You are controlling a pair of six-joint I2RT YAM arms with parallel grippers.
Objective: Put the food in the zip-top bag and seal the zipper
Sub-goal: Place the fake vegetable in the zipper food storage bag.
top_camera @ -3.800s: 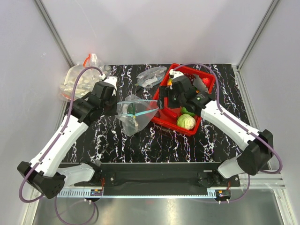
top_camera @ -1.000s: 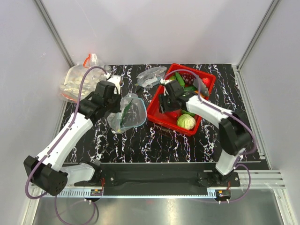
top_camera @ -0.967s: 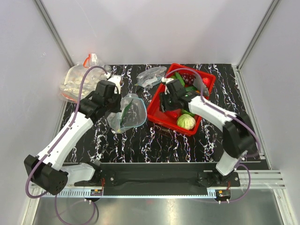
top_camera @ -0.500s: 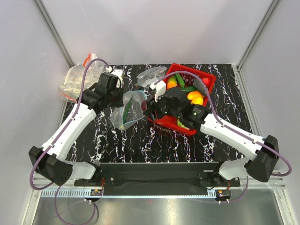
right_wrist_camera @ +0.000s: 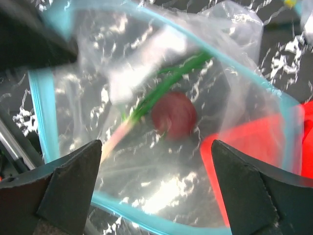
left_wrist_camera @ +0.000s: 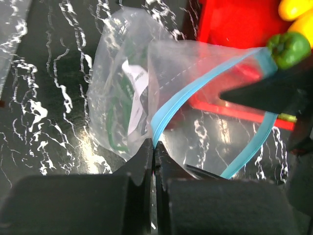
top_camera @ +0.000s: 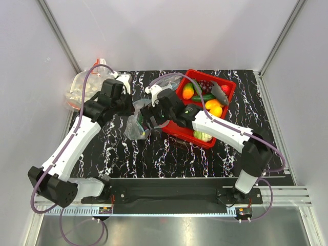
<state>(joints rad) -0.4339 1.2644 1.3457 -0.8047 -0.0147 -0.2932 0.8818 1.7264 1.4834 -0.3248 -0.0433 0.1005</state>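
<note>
The zip-top bag (top_camera: 134, 128) hangs clear and floppy left of the red basket (top_camera: 226, 82). My left gripper (top_camera: 128, 105) is shut on the zipper (left_wrist_camera: 195, 85), pinching the teal strip at one end of the mouth (left_wrist_camera: 155, 146). The right gripper (top_camera: 148, 117) hovers over the open mouth, jaws wide apart and holding nothing (right_wrist_camera: 155, 169). Inside the bag lie a blurred dark red piece of food (right_wrist_camera: 173, 115) and a thin green stalk (right_wrist_camera: 168, 83). The teal zipper (right_wrist_camera: 39, 112) rings the right wrist view. A green pepper (left_wrist_camera: 288, 49) shows beyond the bag.
The basket holds more toy produce: an orange piece (top_camera: 188, 91), yellow ones (top_camera: 215, 106), a lime-green round fruit (top_camera: 202, 136). A clear bag of white round pieces (top_camera: 82, 89) lies at the back left. Another crumpled clear bag (top_camera: 166, 81) sits left of the basket's back end.
My right gripper swung left from the basket to above the bag's mouth and opened; the red piece now lies inside the bag. The left gripper kept its pinch and shifted slightly back.
</note>
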